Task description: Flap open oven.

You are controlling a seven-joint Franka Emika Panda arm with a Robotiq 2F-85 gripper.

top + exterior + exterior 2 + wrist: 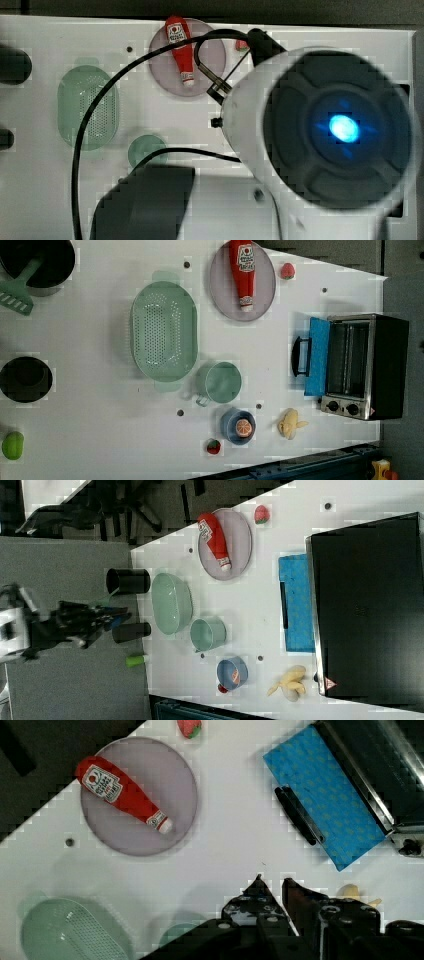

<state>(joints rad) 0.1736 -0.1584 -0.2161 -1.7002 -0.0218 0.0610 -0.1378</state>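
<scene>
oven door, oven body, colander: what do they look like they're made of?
Oven door: opaque blue, probably plastic, with a black bar handle, likely plastic. Oven body: matte black top, front frame shiny silver, looks like steel. Colander: pale green, uniform and perforated, probably matte plastic.

White table (100, 440) carries oven (365, 365); colander (163, 331); plate (220, 290); banana (290, 423).
</scene>
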